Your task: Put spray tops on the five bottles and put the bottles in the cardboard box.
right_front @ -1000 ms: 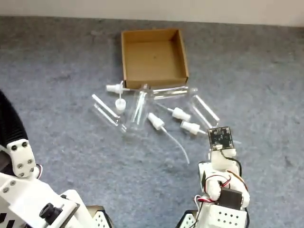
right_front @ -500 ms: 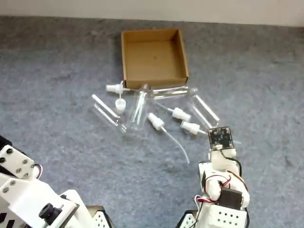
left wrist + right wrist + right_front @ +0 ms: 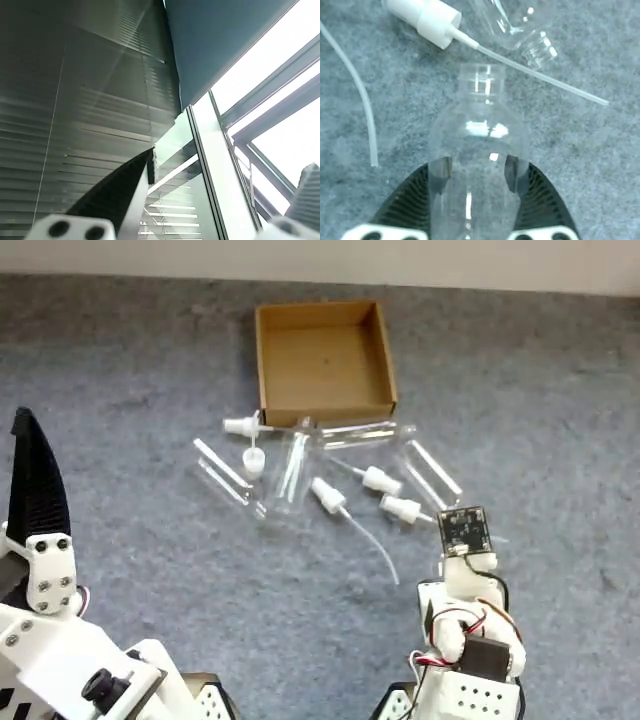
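Two fingers [image 3: 400, 200] of the right gripper [image 3: 476, 175] are pressed on the body of one clear bottle [image 3: 477, 125]. A spray top [image 3: 427, 15] is seen just beyond its neck. The left gripper [image 3: 230, 165] is held spread, pointed upward. The cardboard box [image 3: 325, 360] is seen well apart.

- cardboard box [image 3: 325, 360]: plain brown
- bottle [image 3: 477, 145]: clear, colourless
- spray top [image 3: 427, 15]: white, with a pale translucent tube
- tabletop [image 3: 560, 400]: mottled grey
- right end effector [image 3: 476, 175]: black, ribbed
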### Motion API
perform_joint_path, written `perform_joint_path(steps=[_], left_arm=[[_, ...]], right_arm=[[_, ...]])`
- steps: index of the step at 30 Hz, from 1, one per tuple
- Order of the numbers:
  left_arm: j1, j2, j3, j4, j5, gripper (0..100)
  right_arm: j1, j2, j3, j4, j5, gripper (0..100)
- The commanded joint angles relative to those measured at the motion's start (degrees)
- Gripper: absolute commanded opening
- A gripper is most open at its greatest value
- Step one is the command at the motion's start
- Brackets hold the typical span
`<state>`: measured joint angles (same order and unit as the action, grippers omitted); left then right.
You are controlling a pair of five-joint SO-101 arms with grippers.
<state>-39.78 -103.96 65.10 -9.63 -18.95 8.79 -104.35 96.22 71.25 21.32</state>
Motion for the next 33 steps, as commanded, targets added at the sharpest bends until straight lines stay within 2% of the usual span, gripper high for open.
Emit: perform_joint_path(steps=[1,3,7,8,19,22,24,26,27,30,31,33], left_arm=[[-0.84,0.04,-0.57,-0.62,0.26,39],[-0.84,0.04,0.40,-0.62,0.26,31],[-0.84,0.04,1.10,-0.97,0.26,0],[-0.84,0.04,1.10,-0.97,0.26,0],[-0.57,0.04,1.89,-1.05,0.26,35],[-0.57,0.04,2.15,-1.05,0.26,40],[-0.75,0.04,2.33,-0.70,0.26,39],[-0.84,0.04,2.33,-0.62,0.26,34],[-0.84,0.04,2.42,-0.53,0.26,28],[-0.92,0.04,4.97,-0.44,0.18,2],[-0.92,0.04,6.46,0.00,0.18,0],[-0.75,0.04,11.12,1.67,0.26,8]], right_arm=[[0.04,-0.92,9.27,0.48,0.09,0.5],[0.04,-0.92,9.27,0.48,0.09,0.5],[0.04,-0.92,9.27,0.48,0.09,0.5],[0.04,-0.92,9.27,0.48,0.09,0.5],[0.04,-0.92,9.27,0.48,0.09,0.5],[0.04,-0.92,9.27,0.48,0.09,0.5],[0.04,-0.92,9.27,0.48,0.09,0.5],[0.04,-0.92,9.27,0.48,0.09,0.5],[0.04,-0.92,9.27,0.48,0.09,0.5],[0.04,-0.92,9.27,0.48,0.09,0.5],[0.04,-0.92,9.27,0.48,0.09,0.5],[0.04,-0.92,9.27,0.48,0.18,0.5]])
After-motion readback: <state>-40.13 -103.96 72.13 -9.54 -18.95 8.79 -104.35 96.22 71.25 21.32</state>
